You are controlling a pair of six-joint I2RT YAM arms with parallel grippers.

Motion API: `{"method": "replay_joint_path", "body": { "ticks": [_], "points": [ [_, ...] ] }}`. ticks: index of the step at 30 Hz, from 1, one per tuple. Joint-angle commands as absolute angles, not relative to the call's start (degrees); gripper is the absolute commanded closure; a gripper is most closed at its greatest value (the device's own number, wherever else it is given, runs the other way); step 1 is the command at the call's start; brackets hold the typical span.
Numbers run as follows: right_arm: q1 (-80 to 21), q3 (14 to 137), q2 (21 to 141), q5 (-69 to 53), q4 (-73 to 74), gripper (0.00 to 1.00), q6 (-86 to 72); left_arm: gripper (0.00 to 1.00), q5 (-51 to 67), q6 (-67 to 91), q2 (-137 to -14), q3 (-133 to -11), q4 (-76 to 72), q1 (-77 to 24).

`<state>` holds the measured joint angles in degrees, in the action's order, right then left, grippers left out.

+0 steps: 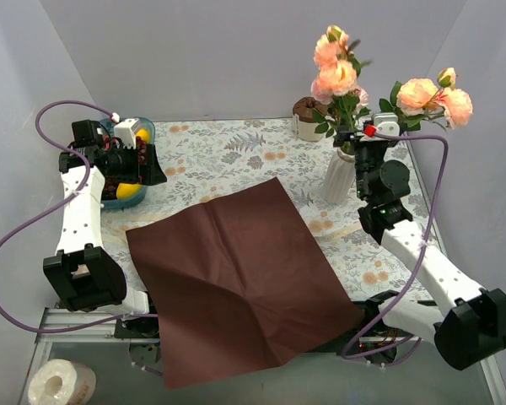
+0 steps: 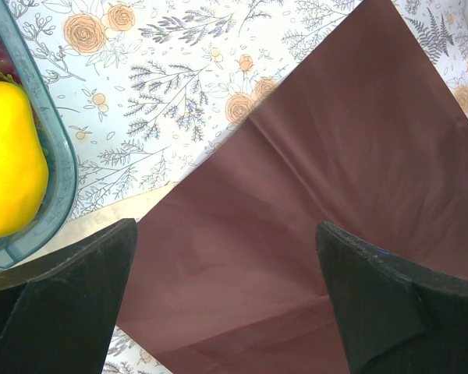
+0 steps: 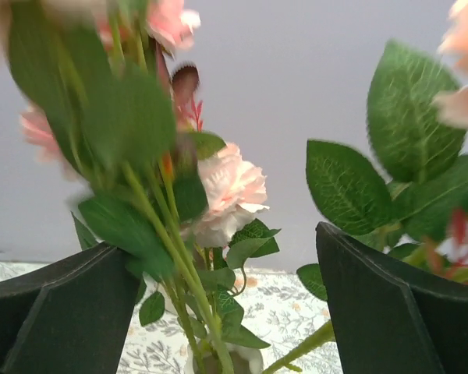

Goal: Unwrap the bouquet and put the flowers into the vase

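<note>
1. The flowers [image 1: 337,76] are seen standing in the vase [image 1: 337,179] at the far right of the table [image 1: 228,148]. The task is judged to be nearly finished.
2. The right gripper [image 3: 218,238] is held wide. The stems pass free between its fingers and nothing is gripped.
3. The left gripper [image 2: 225,226] is also spread wide and empty, above an edge of the paper [image 1: 236,278].
4. For the step in hand, the right gripper should be drawn back slowly with the fingers apart, so that no leaf is caught and the narrow vase is not tipped.
5. Counted are one vase, one sheet of paper lying flat, two clusters of blooms, one jar [image 1: 304,116] and one bowl [image 1: 145,126]. The stems cannot be counted exactly.
</note>
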<state>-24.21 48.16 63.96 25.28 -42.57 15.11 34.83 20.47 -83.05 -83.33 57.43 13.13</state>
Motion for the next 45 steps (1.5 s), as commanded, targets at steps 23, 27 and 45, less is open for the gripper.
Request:
{"method": "replay_joint_path", "body": {
  "ticks": [23,27,45],
  "points": [
    [-33.8,70.5,50.2,23.3,-6.4,0.02,12.3,0.02,37.4,23.0,-82.4,-88.3,60.5,13.3],
    [-33.8,69.1,46.8,20.4,-1.8,0.02,8.4,0.02,37.0,23.6,-81.6,-88.6,60.9,13.3],
    [-33.8,58.5,40.0,12.7,23.6,0.99,-7.6,0.02,22.9,30.6,-77.5,-79.0,54.7,3.6]
  ]
}}
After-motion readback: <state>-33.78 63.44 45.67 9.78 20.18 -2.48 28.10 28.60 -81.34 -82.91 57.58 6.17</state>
